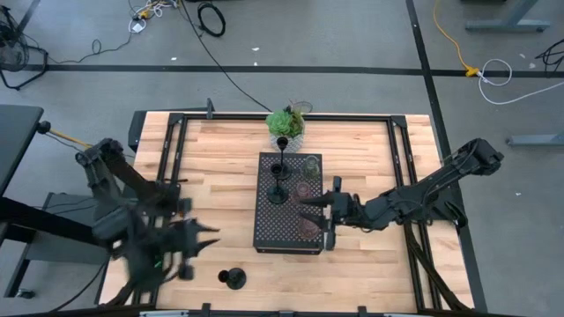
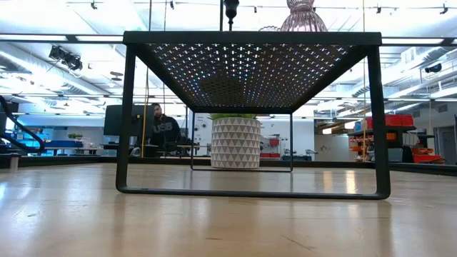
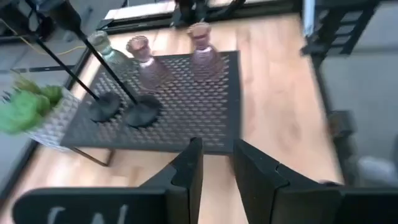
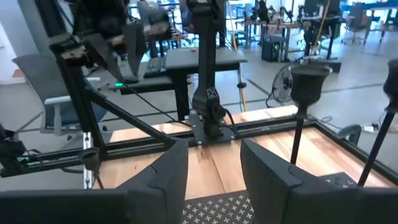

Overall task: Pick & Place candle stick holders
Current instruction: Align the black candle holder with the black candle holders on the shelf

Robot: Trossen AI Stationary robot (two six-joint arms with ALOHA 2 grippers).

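Left pincer hangs empty, fingers slightly apart, last black holder on the table just beside it. Further out, right pincer, also parted and empty, sits over the tray among the glass cups, so a careless swing could probably topple them.

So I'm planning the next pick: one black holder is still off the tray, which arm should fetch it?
Left, probably. Its open claw hangs beside the black holder on the table's near-left; the right claw, also open, is across the tray.
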